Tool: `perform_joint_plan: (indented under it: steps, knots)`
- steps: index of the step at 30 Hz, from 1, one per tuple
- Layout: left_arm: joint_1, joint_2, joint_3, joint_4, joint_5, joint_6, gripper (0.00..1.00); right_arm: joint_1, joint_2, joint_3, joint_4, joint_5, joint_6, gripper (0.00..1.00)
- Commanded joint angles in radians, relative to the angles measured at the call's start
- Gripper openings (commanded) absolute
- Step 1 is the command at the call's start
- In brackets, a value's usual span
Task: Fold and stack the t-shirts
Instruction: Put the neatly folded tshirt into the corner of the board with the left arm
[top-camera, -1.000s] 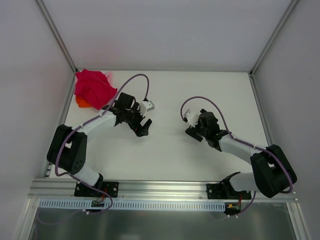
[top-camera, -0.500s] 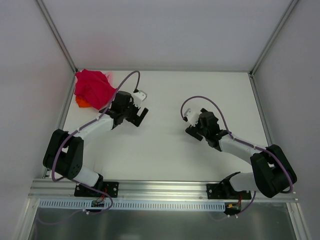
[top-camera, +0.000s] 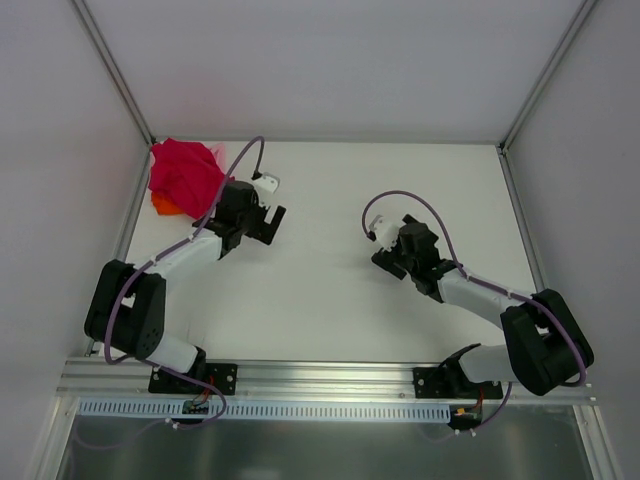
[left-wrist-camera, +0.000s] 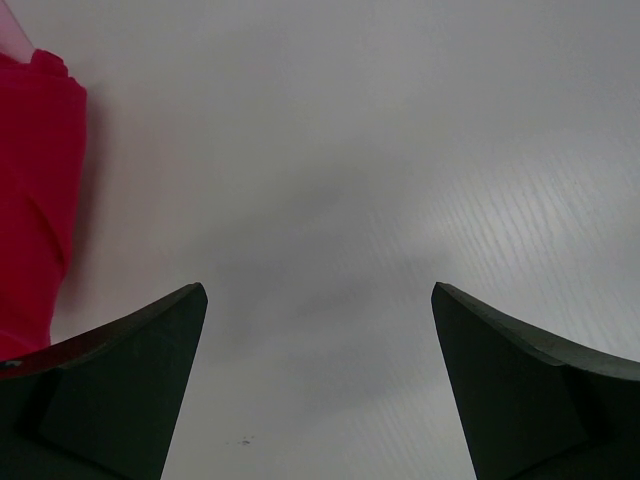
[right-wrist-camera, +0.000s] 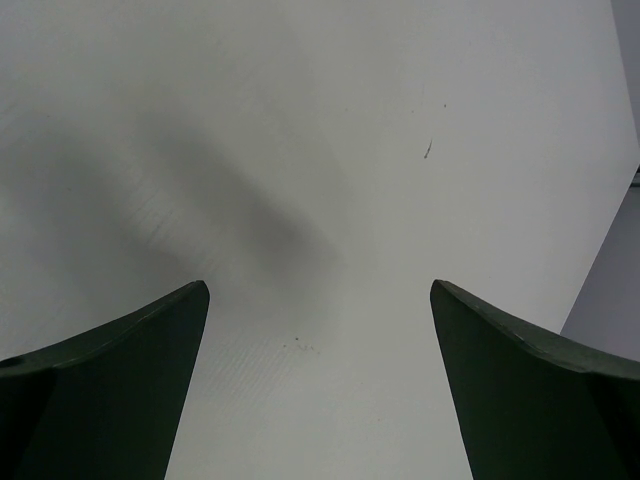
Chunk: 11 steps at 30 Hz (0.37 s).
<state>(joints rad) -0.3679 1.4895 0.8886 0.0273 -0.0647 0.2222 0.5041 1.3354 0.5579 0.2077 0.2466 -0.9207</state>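
The t-shirts lie bunched in the table's far left corner. The crimson-red one (top-camera: 185, 172) is on top, and a bit of the orange one (top-camera: 163, 205) pokes out at its near left edge. My left gripper (top-camera: 270, 226) is just right of the pile, open and empty. In the left wrist view the red shirt (left-wrist-camera: 35, 200) fills the left edge, to the left of the left gripper (left-wrist-camera: 318, 290), with a pale pink scrap (left-wrist-camera: 12, 25) in the top corner. My right gripper (top-camera: 388, 262) hovers open over bare table, nothing between its fingers (right-wrist-camera: 120, 380).
White table (top-camera: 330, 300) with a metal frame: posts at the far corners, rails along the left side (top-camera: 125, 230) and right side (top-camera: 520, 210). The shirt pile sits against the left rail. Both arm bases stand at the near edge.
My left gripper has swung back and to the left, closer to the shirt pile, and turned. The right arm has barely moved. Both grippers stayed open.
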Motion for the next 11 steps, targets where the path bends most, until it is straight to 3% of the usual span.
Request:
perform_joint_plan:
  steps: [1, 11]
  knots:
    - [0.024, -0.057, -0.011, 0.071, -0.029, -0.032, 0.99, 0.005, 0.001, 0.000, 0.059, 0.025, 0.005, 1.00]
    - [0.034, -0.075, -0.047, 0.122, -0.043, -0.029, 0.99, 0.005, 0.001, -0.007, 0.101, 0.062, 0.008, 1.00]
